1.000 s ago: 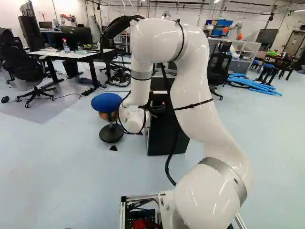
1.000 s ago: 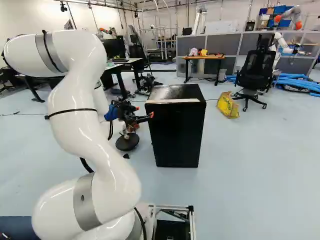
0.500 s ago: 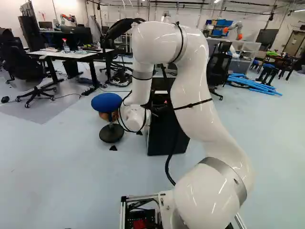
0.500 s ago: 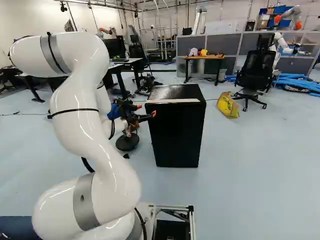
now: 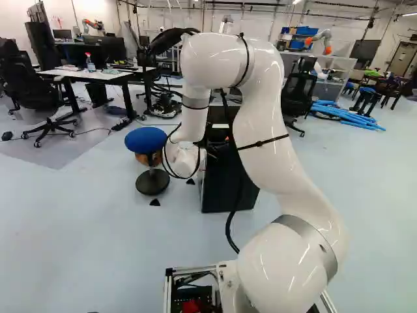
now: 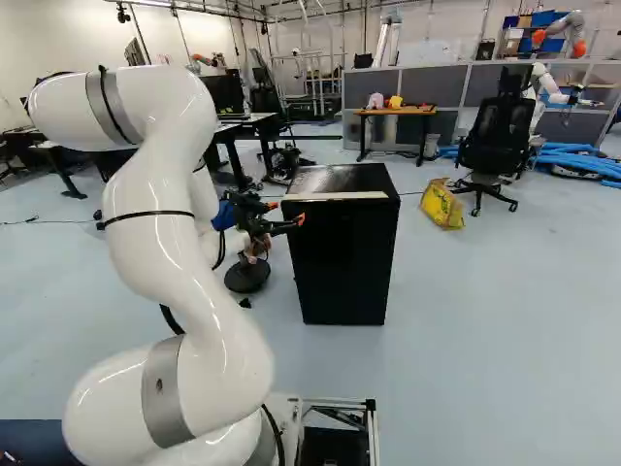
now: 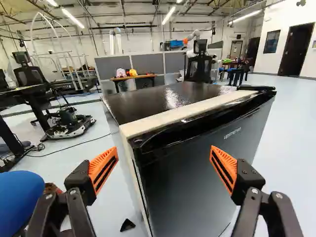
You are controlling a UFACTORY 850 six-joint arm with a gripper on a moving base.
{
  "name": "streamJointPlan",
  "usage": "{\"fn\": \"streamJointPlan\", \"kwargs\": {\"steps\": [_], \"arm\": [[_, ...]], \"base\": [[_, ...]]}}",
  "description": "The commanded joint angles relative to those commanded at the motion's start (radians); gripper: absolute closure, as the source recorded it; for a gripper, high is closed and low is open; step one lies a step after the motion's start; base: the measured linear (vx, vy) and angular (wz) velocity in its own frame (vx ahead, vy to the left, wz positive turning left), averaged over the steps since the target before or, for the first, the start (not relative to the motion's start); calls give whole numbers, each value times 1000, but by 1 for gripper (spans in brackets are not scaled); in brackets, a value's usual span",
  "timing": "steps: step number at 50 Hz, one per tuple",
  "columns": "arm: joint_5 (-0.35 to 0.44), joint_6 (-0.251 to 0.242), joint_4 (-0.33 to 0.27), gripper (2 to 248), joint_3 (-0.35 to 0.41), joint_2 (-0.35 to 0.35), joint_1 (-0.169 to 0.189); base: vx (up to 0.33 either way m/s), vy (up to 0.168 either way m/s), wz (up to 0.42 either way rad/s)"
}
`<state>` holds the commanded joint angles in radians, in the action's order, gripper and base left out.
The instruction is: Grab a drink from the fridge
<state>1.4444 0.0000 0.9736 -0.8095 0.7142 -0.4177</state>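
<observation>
In the right base view my gripper (image 6: 287, 213) is at the left side of the small black fridge (image 6: 342, 262), near its upper front edge. The wrist view shows the gripper (image 7: 164, 164) open, its two orange pads wide apart with nothing gripped. Ahead of it and between its fingers stands the fridge (image 7: 192, 185), seen at an angle, with a pale strip (image 7: 163, 117) along its top front edge. The fridge door looks closed. No drink is visible. In the left base view the arm hides the gripper and part of the fridge (image 5: 225, 186).
A blue stool (image 5: 145, 140) stands left of the fridge, close beside the gripper. Beyond the fridge are a yellow bag (image 6: 442, 204), a black office chair (image 6: 497, 146) and a wooden table (image 6: 396, 112). Desks stand at the far left; another robot (image 6: 561, 34) is at the back right.
The arm's upper bend and wrist have shifted slightly rightward in the right base view, bringing the gripper a little to the right. The base and fridge have not moved.
</observation>
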Motion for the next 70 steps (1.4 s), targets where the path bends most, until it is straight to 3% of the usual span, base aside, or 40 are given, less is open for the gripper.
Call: {"fn": "streamJointPlan", "kwargs": {"steps": [46, 70], "arm": [[0, 0, 1, 3, -7, 4, 14], [0, 0, 44, 3, -7, 4, 14]], "base": [[0, 0, 0], [0, 0, 0]]}}
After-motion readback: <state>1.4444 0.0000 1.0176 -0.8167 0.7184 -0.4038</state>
